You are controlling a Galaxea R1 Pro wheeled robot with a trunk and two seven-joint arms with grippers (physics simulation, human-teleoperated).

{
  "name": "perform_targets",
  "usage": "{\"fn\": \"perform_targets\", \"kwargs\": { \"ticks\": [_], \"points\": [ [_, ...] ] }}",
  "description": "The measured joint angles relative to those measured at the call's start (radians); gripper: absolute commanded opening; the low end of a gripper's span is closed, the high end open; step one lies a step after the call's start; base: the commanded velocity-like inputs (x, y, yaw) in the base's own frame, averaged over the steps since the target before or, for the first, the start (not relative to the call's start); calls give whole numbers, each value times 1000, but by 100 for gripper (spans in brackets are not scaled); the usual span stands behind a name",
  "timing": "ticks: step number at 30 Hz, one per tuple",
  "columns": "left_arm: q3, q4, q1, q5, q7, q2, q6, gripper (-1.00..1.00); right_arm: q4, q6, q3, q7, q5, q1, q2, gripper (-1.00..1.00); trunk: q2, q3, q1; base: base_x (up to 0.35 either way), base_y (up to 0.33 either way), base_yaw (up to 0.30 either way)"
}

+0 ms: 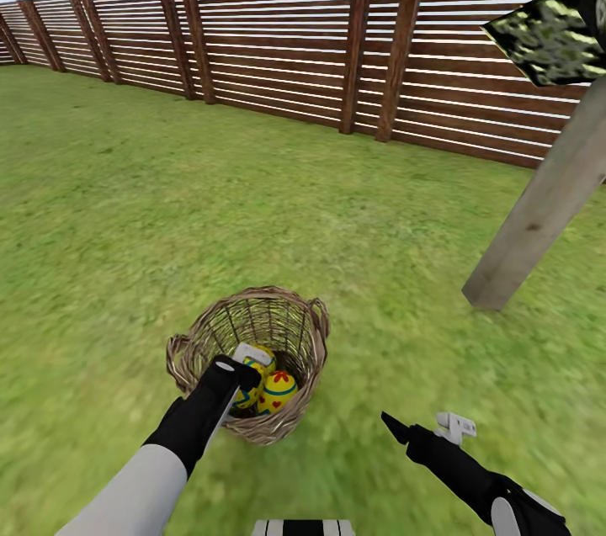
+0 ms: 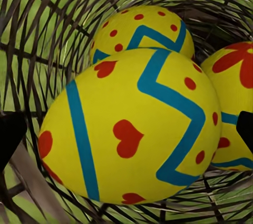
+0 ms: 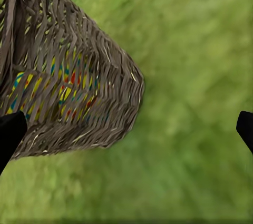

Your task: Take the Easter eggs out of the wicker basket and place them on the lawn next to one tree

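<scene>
My left gripper (image 1: 246, 368) reaches into the wicker basket (image 1: 296, 410), fingers spread wide around the nearest Easter egg (image 2: 132, 129), gripping nothing yet; right gripper (image 1: 421, 428) hovers open, empty.

In the head view the left gripper (image 1: 246, 376) reaches into the basket (image 1: 198, 332) and covers part of the eggs (image 1: 277, 390) there; one shows almost whole beside it, the other two only in part. The tree (image 1: 539, 216) right of the basket is cut off by the picture's edge, its trunk top and most of its leaves out of frame. In the left wrist view the egg (image 2: 237, 103) beside the nearest egg (image 2: 132, 129) is cut off by the edge. In the right wrist view the eggs show only as blurred colour (image 3: 63, 89) through the weave.
</scene>
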Motion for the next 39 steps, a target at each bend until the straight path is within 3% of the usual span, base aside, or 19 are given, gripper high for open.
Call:
{"fn": "perform_targets", "kwargs": {
  "ticks": [4,12,18,24,32,39],
  "points": [
    [-9,8,-1,-1,-3,1,1,100,0,0,1,0,-1,0,0,100,0,0,0,0,0,0],
    [-61,25,-4,3,-54,4,-3,100,0,0,1,0,-1,0,0,100,0,0,0,0,0,0],
    [-66,27,-5,-2,-62,10,-8,100,0,0,1,0,-1,0,0,100,0,0,0,0,0,0],
    [-66,28,-5,-42,-64,19,-12,100,0,0,1,0,0,0,0,100,0,0,0,0,0,0],
    [-63,26,-5,-50,-60,29,-13,100,0,-1,1,0,-1,0,0,100,0,0,0,0,0,0],
    [-62,19,-5,-51,-56,34,-15,100,0,-1,1,0,-1,0,0,100,-2,-27,3,0,0,0]
  ]
}}
